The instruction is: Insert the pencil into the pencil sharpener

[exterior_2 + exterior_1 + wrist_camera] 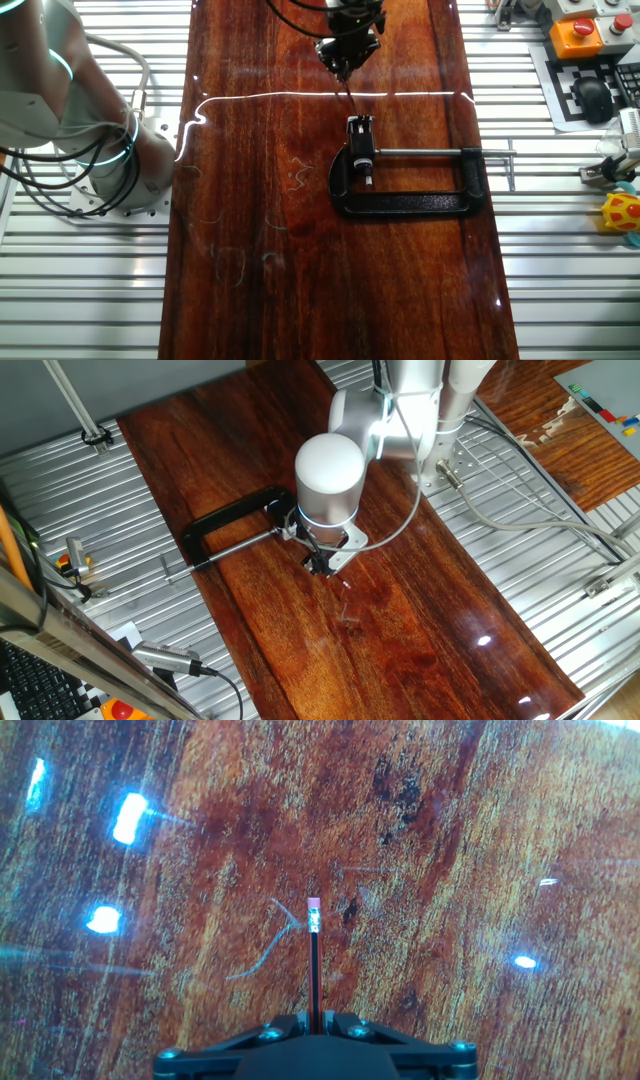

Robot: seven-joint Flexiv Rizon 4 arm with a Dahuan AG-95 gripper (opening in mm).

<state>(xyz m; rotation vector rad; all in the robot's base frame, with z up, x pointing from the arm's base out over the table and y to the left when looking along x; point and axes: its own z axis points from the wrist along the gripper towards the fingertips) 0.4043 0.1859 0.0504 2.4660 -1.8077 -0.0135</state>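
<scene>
Pincer [314, 1020] grips pencil [314, 960] above glossy wooden table [450, 870].

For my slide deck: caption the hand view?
Fingers grip a dark pencil, its pink eraser end pointing at the wooden tabletop.

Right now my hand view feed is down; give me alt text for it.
A thin black pencil with a pink eraser tip sticks out from the black gripper shut on it, over the glossy reddish-brown wooden tabletop. No sharpener is visible.
</scene>
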